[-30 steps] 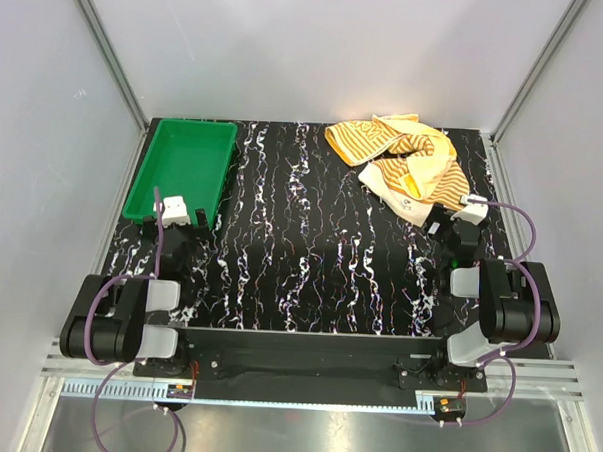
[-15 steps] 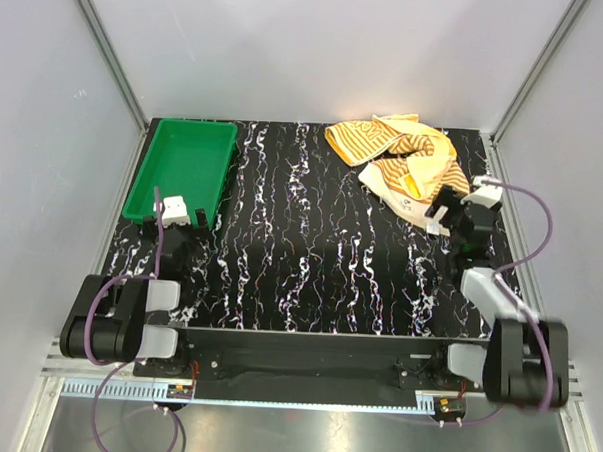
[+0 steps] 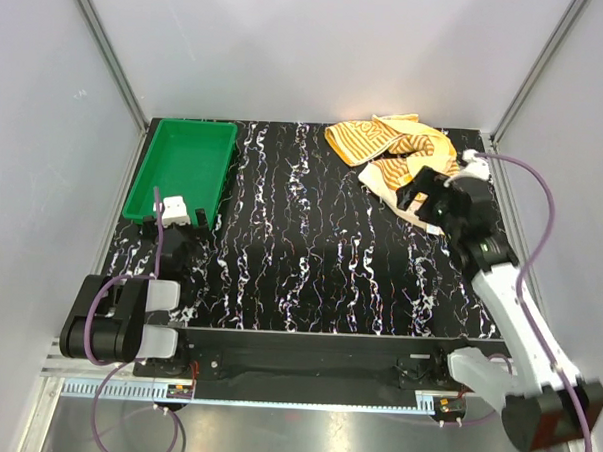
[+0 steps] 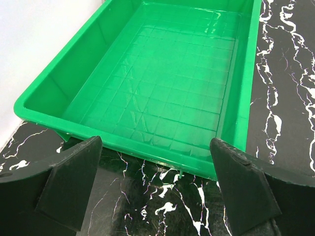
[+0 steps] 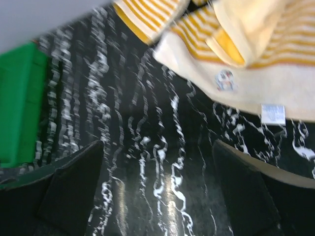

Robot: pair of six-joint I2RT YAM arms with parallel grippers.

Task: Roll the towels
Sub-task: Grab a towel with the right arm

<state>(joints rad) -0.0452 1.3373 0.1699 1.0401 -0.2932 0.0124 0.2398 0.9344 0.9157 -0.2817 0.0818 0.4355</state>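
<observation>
The towels point(image 3: 397, 158) lie in one crumpled heap at the back right of the black marbled table. Orange-and-cream stripes and pale yellow cloth are tangled together. In the right wrist view the striped towel point(image 5: 231, 54) fills the upper right, with a small white label point(image 5: 272, 113) at its near edge. My right gripper point(image 3: 420, 198) hovers open at the heap's near edge, and its jaws point(image 5: 157, 182) have only bare table between them. My left gripper point(image 3: 181, 226) rests open at the front left, its jaws point(image 4: 155, 182) empty and just short of the green tray.
A green plastic tray point(image 3: 153, 180) stands empty at the back left, and its near rim point(image 4: 147, 150) is close in front of the left fingers. Grey walls enclose the table on three sides. The tray's edge point(image 5: 17, 98) shows at the left of the right wrist view.
The right arm has stretched out from its folded pose and swung forward and left, bringing its gripper to the heap's near edge. The left arm and the towels have not moved.
</observation>
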